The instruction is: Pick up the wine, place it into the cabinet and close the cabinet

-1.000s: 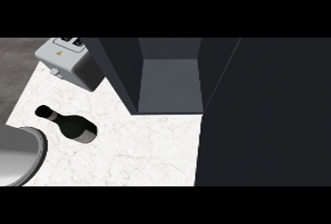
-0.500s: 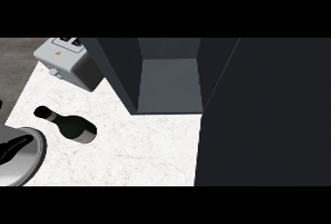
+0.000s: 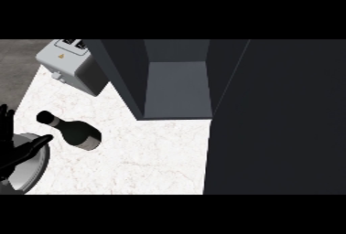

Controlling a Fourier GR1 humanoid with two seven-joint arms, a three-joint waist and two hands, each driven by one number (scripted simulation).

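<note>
We see the wine bottle [image 3: 72,131] standing on the white counter [image 3: 155,155], left of the open cabinet [image 3: 177,87]. Our left hand [image 3: 15,148] shows at the left edge, fingers spread and holding nothing, one fingertip just beside the bottle's lower left. A toaster [image 3: 73,68] sits behind.

No readable text; the toaster [image 3: 74,68] bears a small unreadable mark.
</note>
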